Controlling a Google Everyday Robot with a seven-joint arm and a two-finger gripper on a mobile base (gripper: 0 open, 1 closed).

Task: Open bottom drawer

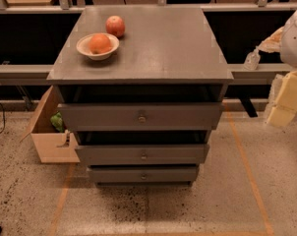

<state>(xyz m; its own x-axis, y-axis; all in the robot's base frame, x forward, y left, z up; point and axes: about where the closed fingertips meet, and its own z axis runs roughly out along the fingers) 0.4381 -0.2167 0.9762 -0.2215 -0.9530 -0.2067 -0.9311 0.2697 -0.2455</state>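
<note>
The grey cabinet stands in the middle of the camera view with three drawers stacked in its front. The bottom drawer is the narrowest and lowest, just above the floor, with a small round metal knob at its centre. Its front sits roughly flush under the middle drawer. The widest top drawer is above that. My gripper, pale yellow, hangs at the far right edge, well to the right of the cabinet and above the bottom drawer's level, touching nothing.
A white bowl holding an orange and a loose red apple sit on the cabinet top. An open cardboard box with a green object stands on the floor at left. A rail and shelf run behind.
</note>
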